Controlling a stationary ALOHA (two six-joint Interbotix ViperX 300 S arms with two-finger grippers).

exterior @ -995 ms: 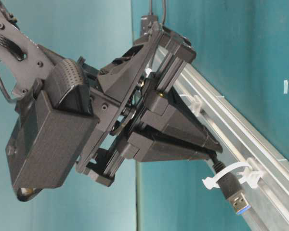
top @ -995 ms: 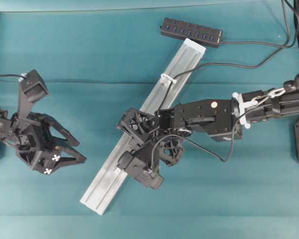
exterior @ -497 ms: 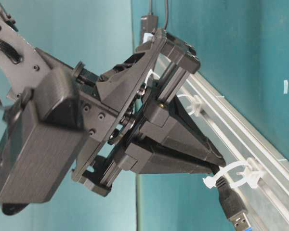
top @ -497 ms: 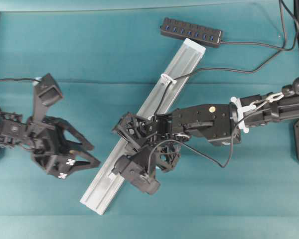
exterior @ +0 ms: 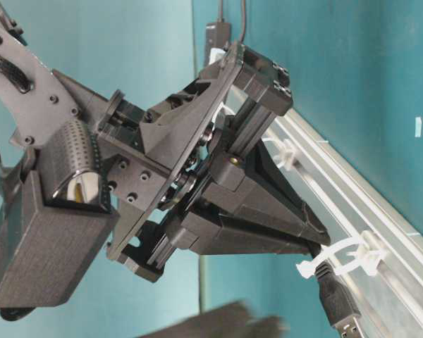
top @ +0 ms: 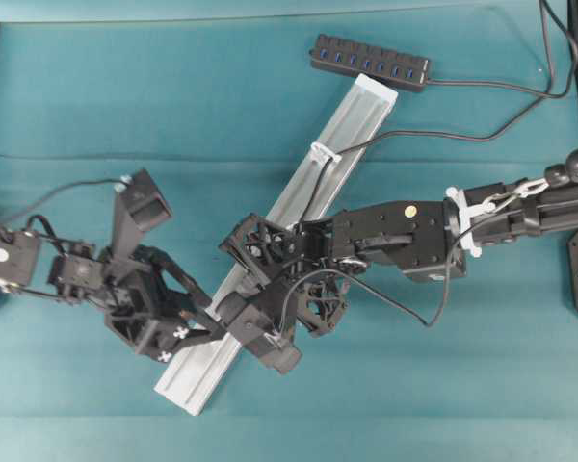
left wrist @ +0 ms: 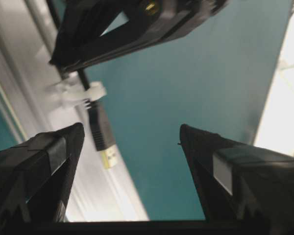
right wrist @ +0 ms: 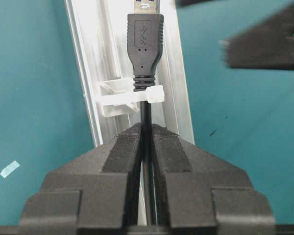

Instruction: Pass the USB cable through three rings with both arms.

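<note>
The USB cable runs from the hub through the upper ring and down along the rail. My right gripper is shut on the cord just behind another of the rings. The dark plug sticks out past that ring, over the rail. The table-level view shows the same ring, with the plug hanging below it and one more ring farther up. My left gripper stands open, with the plug just ahead near its left finger and untouched.
The silver rail lies diagonally on the teal table. The black multi-port hub sits at the rail's far end. Loose cable loops at the back right. Both arms crowd the rail's lower half.
My left arm has swung right across the table to the rail, its open gripper now beside the plug. The right gripper has pushed the plug farther through the ring.
</note>
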